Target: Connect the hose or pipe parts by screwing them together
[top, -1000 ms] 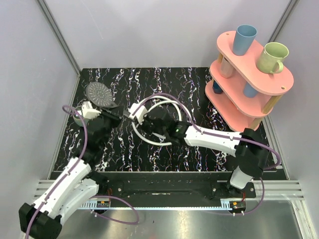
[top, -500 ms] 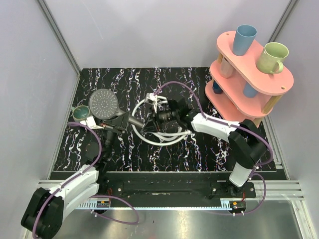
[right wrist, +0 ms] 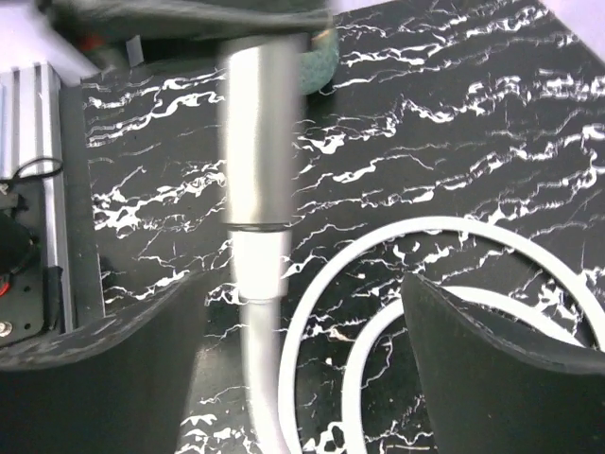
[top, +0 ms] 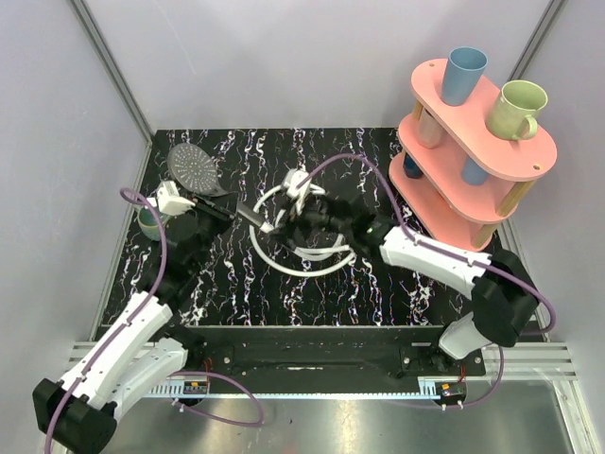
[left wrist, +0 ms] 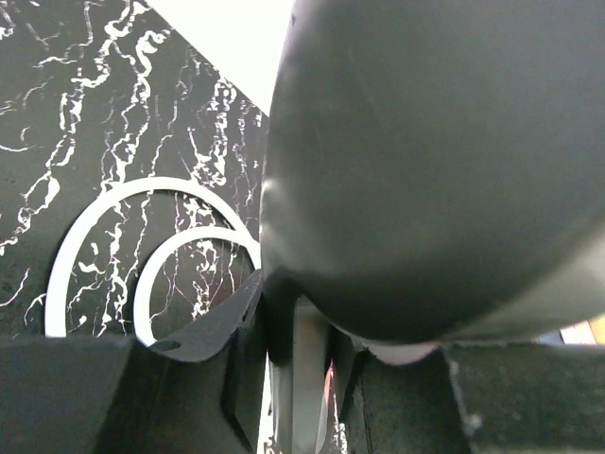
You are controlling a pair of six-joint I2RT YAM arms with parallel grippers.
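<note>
The dark grey shower head point(top: 192, 168) is held off the mat at the far left. Its straight handle point(right wrist: 259, 132) points right, and my left gripper point(top: 219, 210) is shut on it. In the left wrist view the head's back point(left wrist: 435, 161) fills the frame, with the handle clamped between the jaws. The white hose point(top: 304, 253) lies coiled on the mat. Its white end fitting point(right wrist: 258, 265) sits in line against the handle's end. My right gripper point(right wrist: 302, 345) stands open around the fitting; both fingers point(right wrist: 492, 359) are clear of it.
A pink three-tier shelf point(top: 492, 151) with cups stands at the back right. A green cup point(top: 148, 223) sits beside the left arm. Purple cables point(top: 350, 161) arch over both arms. The black marbled mat point(top: 227, 284) ends at a metal rail in front.
My right gripper has opened wide and let go of the hose fitting. The shower head swung forward, face up, then returned to the far left, still in the left gripper.
</note>
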